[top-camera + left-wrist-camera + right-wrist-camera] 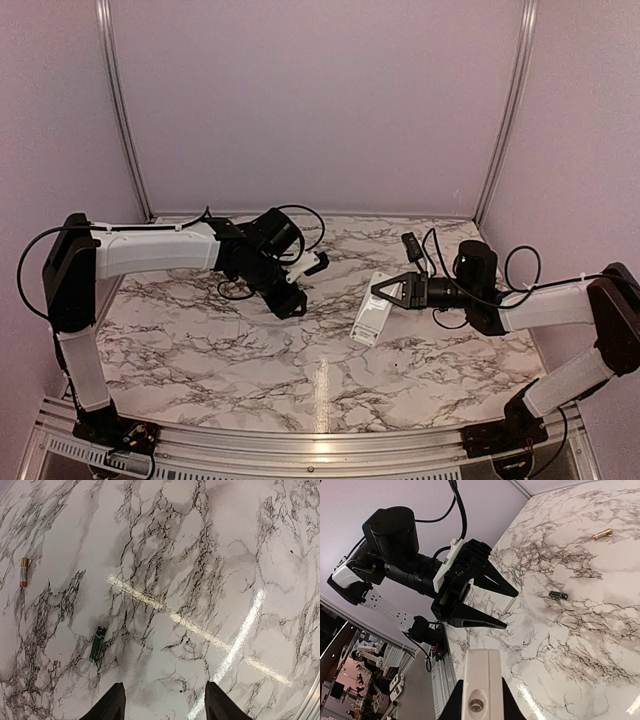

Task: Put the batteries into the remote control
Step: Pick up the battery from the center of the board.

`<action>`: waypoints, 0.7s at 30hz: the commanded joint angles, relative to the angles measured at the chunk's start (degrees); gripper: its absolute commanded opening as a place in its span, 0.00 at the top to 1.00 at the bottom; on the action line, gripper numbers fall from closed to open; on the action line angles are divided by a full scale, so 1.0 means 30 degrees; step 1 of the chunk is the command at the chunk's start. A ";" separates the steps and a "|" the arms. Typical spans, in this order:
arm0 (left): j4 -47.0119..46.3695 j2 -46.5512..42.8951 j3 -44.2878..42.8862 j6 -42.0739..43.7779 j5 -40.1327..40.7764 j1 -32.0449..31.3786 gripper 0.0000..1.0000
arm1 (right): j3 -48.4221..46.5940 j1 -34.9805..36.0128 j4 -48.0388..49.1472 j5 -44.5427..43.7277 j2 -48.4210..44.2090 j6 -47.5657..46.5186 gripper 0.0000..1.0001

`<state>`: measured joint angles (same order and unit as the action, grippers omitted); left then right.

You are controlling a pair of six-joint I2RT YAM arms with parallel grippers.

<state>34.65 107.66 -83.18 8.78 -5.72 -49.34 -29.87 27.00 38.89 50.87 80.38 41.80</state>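
Tabletop: spreading white with dark veining beneath both arms, carrying two loose batteries.
Left arm: reaching in from the left, angling its hand down over the middle of the tabletop.
Right arm: reaching in from the right, pointing leftward.
Left hand: hanging released, fingers spread partway, grasping nothing, hovering above bare marble.
Right hand: clenching on the remote control, fingers pressing against its two broad faces.
Remote control: sitting in the right hand just right of centre, slanting down toward the tabletop; cannot tell whether its low end is touching.
Dark green battery: lying flat on the tabletop, near the left hand's fingertips, slightly ahead and to one side in the left wrist view.
Copper-ended battery: lying flat, well apart from the dark green battery, farther from both hands.
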 commanded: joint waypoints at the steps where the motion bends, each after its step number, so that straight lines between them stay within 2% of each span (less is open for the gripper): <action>1: 0.1594 0.1345 -0.1398 0.2380 0.1111 0.0296 0.45 | 0.0083 -0.0362 0.0331 0.0564 0.0061 0.0076 1.00; 9: 0.4709 0.4042 -0.5529 0.3633 0.0142 0.1457 0.46 | 0.0483 -0.0588 0.0570 0.0629 -0.0311 0.0244 1.00; 11: 0.5093 0.4390 -0.5946 0.4013 -0.1184 0.1958 0.44 | 0.0571 -0.0615 0.0620 0.0653 -0.0345 0.0289 1.00; 16: 0.6005 0.5311 -0.7160 0.4663 -0.1749 0.2584 0.40 | 0.0694 -0.0694 0.0693 0.0625 -0.0371 0.0298 1.00; 19: 0.6026 0.5918 -0.7756 0.4732 -0.1982 0.2861 0.43 | 0.0732 -0.0739 0.0867 0.0601 -0.0342 0.0406 1.00; 21: 0.6027 0.6487 -0.8235 0.4932 -0.1827 0.2932 0.50 | 0.0727 -0.0740 0.0945 0.0648 -0.0325 0.0421 1.00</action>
<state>50.26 124.11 -104.88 21.61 -9.56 -40.80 -27.77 25.63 39.29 52.21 80.36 42.30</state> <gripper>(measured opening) 0.541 0.136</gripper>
